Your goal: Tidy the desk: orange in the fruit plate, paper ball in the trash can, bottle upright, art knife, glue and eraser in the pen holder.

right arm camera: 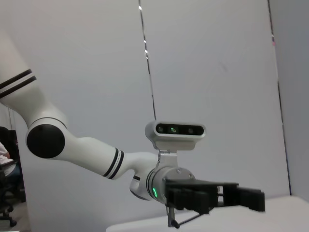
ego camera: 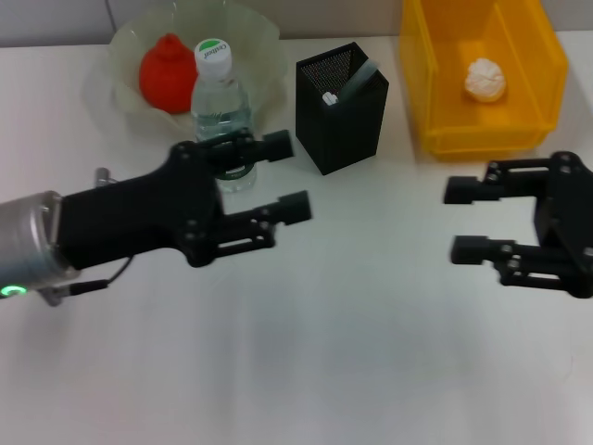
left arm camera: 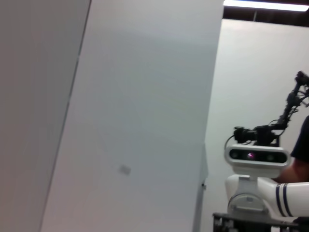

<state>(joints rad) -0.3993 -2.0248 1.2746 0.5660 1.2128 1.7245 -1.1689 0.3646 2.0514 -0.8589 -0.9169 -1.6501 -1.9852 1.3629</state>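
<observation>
Head view showed the white desk [ego camera: 306,352] with both arms reaching in over it. The left end effector [ego camera: 287,176] hung above the desk just in front of the bottle [ego camera: 220,107], its two black fingers spread apart and grasping nothing; one finger overlapped the lower part of the bottle in the picture, though contact could not be told. The bottle stood upright with its white cap on top, right at the front edge of the fruit plate [ego camera: 250,37]. The orange [ego camera: 169,74] lay inside the fruit plate, behind and to the left of the bottle.

The pen holder [ego camera: 341,107] stood upright near the middle of the far side, between the fruit plate and the trash can [ego camera: 482,120]. A pale, slanted item leaned out of its open top; what it was could not be told. The paper ball [ego camera: 485,79] lay on the floor of the trash can.

The right end effector [ego camera: 461,218] hovered over bare desk in front of the trash can, its fingers parted and empty.

From the right wrist view, the left end effector [right arm camera: 256,199] appeared side-on at the end of its white arm, held well above the desk.
</observation>
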